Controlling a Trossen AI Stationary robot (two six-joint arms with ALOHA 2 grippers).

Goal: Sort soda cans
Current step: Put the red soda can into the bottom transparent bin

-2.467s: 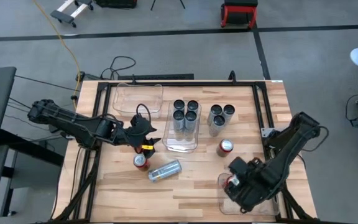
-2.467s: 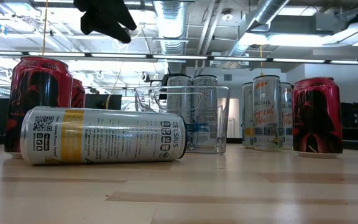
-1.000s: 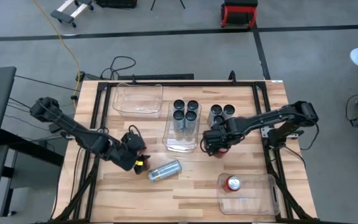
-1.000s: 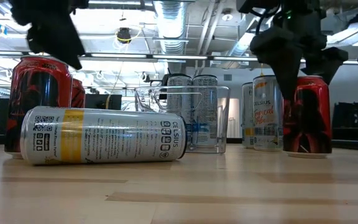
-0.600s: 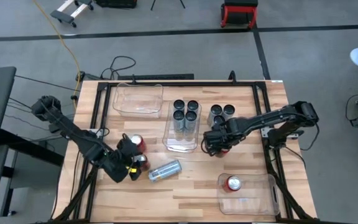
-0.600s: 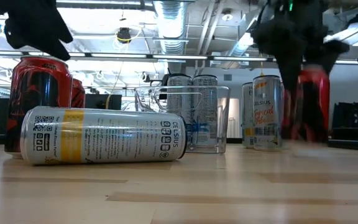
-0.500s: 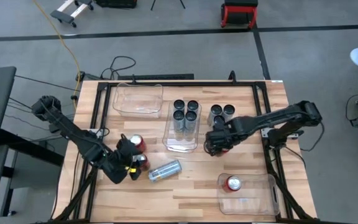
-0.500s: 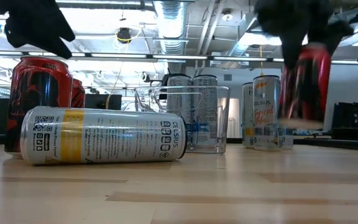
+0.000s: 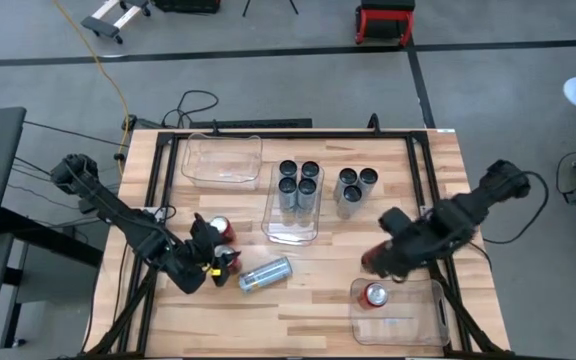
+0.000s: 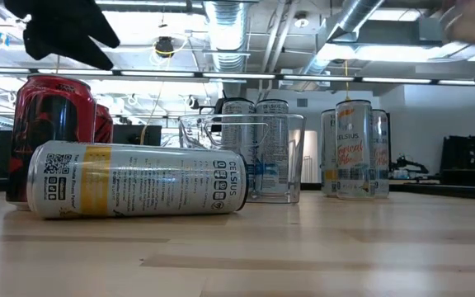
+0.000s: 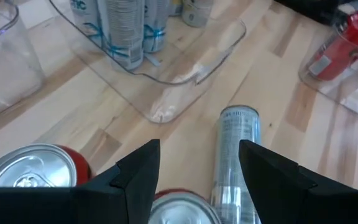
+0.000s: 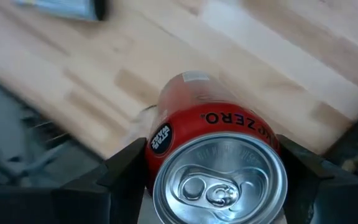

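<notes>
My right gripper [image 9: 376, 260] is shut on a red soda can [image 12: 219, 174] in the air by the far edge of a clear bin [image 9: 413, 325], where another red can [image 9: 375, 294] stands. My left gripper [image 11: 194, 165] hangs open just above two upright red cans [image 9: 219, 228] [image 11: 179, 210] at the table's left. A silver can [image 9: 266, 272] lies on its side beside them. Several silver-grey cans [image 9: 297, 185] stand in the middle bin [image 9: 290, 232]. Several silver-grey cans [image 9: 354, 185] stand on the table to its right. My right gripper pinches the red can's side wall just under the top rim [image 12: 163, 155] between its two fingers, one on each side. The fingers come from above, pointing steeply down. The can hangs top up, lifted clear of the table.
An empty clear bin [image 9: 223, 160] sits at the far left. Black frame rails [image 9: 436, 215] run along the table's sides and far edge. Bare wood lies along the near edge between the lying can and the right bin.
My right gripper has taken hold of the red can that stood near the silver-grey cans, lifted it clear and carried it up and toward the near right, to the bin there. My left gripper has shifted slightly toward the near edge, uncovering one red can.
</notes>
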